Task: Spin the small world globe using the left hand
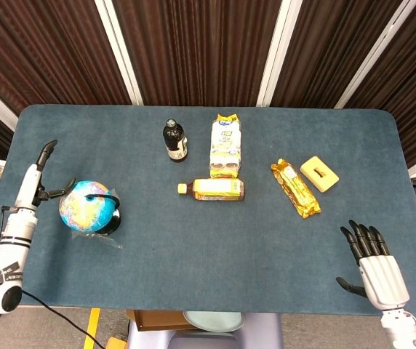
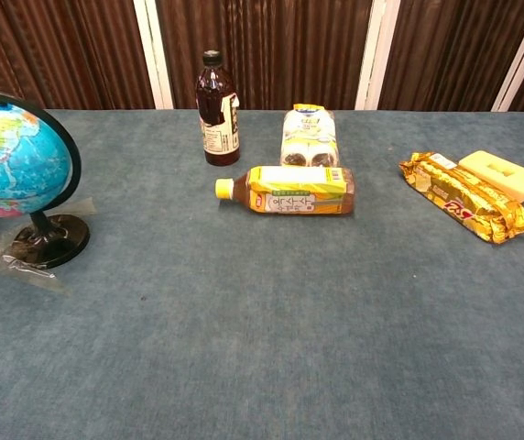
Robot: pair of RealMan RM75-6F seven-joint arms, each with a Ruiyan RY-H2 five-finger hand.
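Blue globe (image 1: pixel 86 211) just beside left hand (image 1: pixel 35 179)

Globe at the table's left edge, left hand beside it

The small globe (image 1: pixel 86 211) is seen on its black stand, with the left hand (image 1: pixel 35 182) stretched out just left of it, thumb extended toward the ball. The right hand (image 1: pixel 374 263) is laid open at the near right, fingers spread.

near table (image 1: pixel 215 254): bare | centre: lying bottle (image 1: pixel 212 190) blocks
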